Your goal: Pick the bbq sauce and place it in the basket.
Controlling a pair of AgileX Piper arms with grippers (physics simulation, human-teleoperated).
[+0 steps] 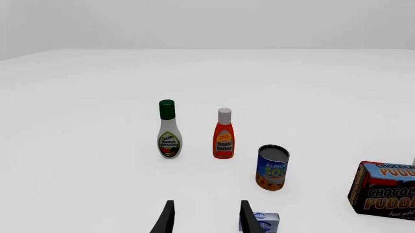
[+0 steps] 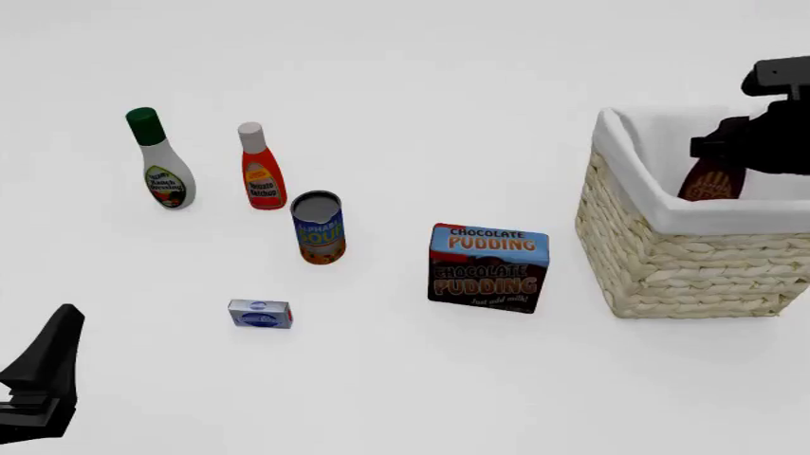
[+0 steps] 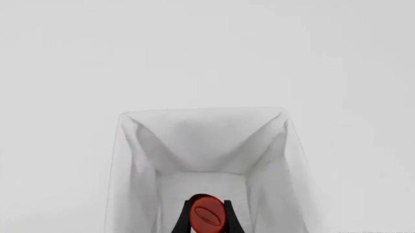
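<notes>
The bbq sauce (image 2: 711,182) is a dark brown-red bottle hanging inside the opening of the basket (image 2: 671,256), a big pale wicker one with white lining at the right of the table. My right gripper (image 2: 734,152) is shut on its upper part. Looking down the right wrist, I see the red cap (image 3: 207,218) clamped between the two black fingers (image 3: 182,221), with the lined basket interior (image 3: 201,145) below. My left gripper (image 1: 204,218) stands open over bare table at the front left, holding nothing; it appears as a dark shape (image 2: 45,379) in the front view.
A green-capped white bottle (image 2: 161,161) and a white-capped orange-red bottle (image 2: 261,169) stand at the left rear. Further forward are a soup can (image 2: 318,227), a chocolate pudding box (image 2: 488,267) and a small blue-white box (image 2: 260,314).
</notes>
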